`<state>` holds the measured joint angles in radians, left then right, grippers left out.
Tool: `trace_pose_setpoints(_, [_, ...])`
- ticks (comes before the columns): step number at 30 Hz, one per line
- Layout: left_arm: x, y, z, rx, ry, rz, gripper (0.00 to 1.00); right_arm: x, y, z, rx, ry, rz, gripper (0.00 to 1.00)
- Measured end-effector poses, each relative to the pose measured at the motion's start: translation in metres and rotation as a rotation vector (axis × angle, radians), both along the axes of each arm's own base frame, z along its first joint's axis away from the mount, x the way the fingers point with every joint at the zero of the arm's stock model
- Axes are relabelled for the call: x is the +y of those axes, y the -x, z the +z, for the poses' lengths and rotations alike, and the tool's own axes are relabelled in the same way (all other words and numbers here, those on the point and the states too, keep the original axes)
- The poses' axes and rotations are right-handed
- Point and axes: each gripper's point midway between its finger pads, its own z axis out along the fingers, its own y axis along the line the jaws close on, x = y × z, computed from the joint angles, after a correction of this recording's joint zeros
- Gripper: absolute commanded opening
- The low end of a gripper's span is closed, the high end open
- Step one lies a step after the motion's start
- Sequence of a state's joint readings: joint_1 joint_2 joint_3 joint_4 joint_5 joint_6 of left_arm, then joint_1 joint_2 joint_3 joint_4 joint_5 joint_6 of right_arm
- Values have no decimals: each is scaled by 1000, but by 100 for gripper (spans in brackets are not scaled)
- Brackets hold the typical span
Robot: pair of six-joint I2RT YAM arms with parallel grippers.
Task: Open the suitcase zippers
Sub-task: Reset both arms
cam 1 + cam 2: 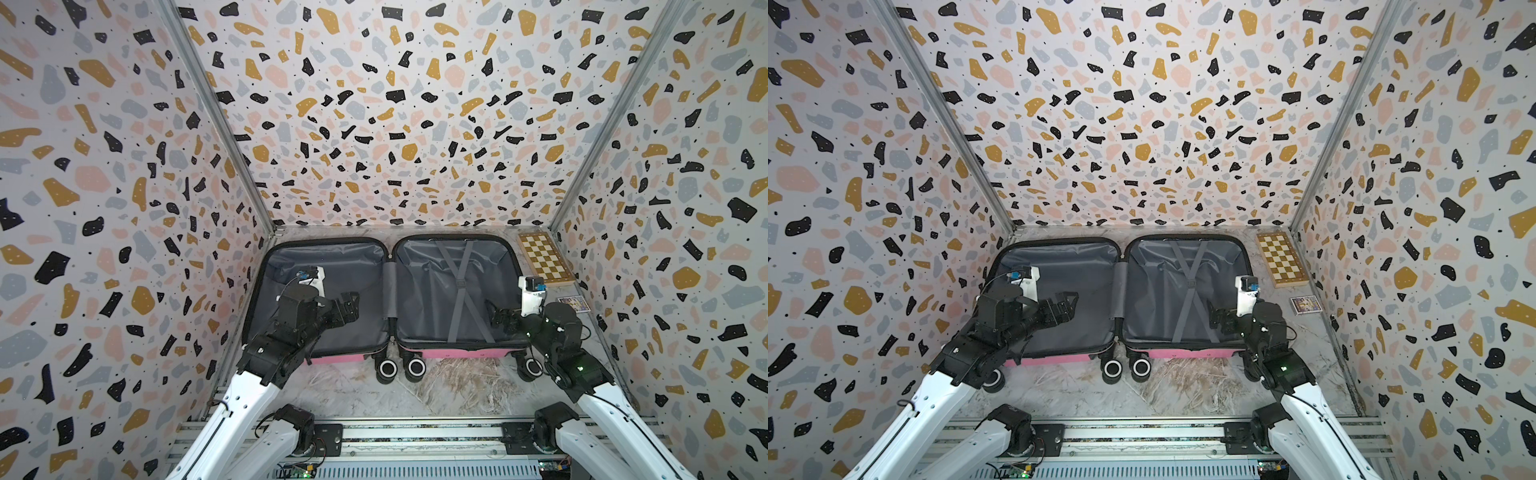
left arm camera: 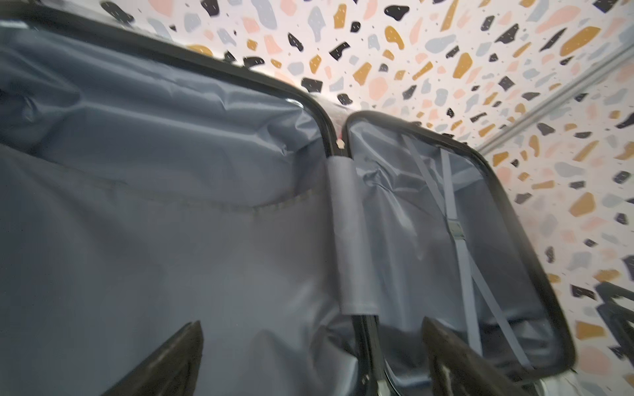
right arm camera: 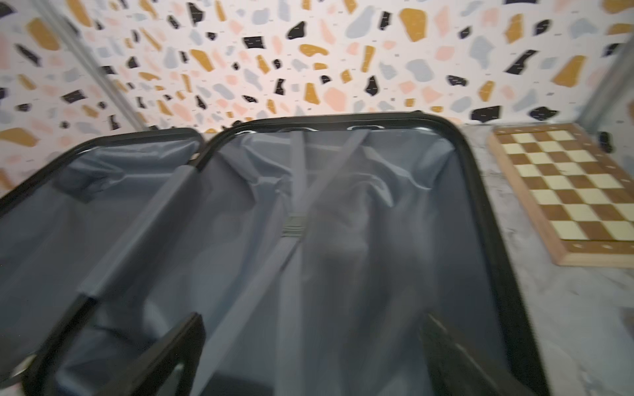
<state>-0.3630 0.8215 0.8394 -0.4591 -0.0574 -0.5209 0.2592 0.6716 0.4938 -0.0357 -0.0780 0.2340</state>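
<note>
**Suitcase lies open flat, both sets of fingers spread over the lining**

The suitcase lies opened out on the marbled counter, close to the back wall. Its two halves sit side by side with the grey lining facing up, and a strip of pink shell shows along the near edge. The zippers show as a black band round the rim of each half; the small pulls cannot be made out.

Over the left half, the left fingers are spread wide with nothing between them. A grey fabric hinge joins the halves in the middle, and black wheels stick out at the near edge below it.

The right half carries crossed grey straps. The right fingers are over its near right part, also spread apart and empty.

To the right of the suitcase, a checkered board lies flat in the back corner. A small printed card lies nearer, beside the right arm.
</note>
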Motion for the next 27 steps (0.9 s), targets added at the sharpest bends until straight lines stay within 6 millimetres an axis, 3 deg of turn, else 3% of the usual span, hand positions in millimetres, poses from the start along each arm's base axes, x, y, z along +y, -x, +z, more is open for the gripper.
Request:
trace_pose_setpoints(4, [19,-38,-23,18,-129,99,99,-24,-14,-25,-8,42,-66,100])
trace_pose_setpoints(9, [61,-63,-50,22,-256,230,99,-36,-34,-37,-44,95,-124,100])
trace_pose_setpoints(15, [110,-63,-87,-75,-326,330,99,-51,-57,-53,-78,173,-195,100])
trace_pose_setpoints(20, [115,-63,-136,-34,-401,284,99,-58,-69,-73,-78,226,-223,100])
trace_pose_setpoints(22, [114,-71,-137,-31,-419,272,99,-61,-76,-82,-76,252,-239,100])
trace_pose_setpoints(27, [120,-97,-112,-119,-441,299,99,-63,-93,-79,-156,281,-260,100])
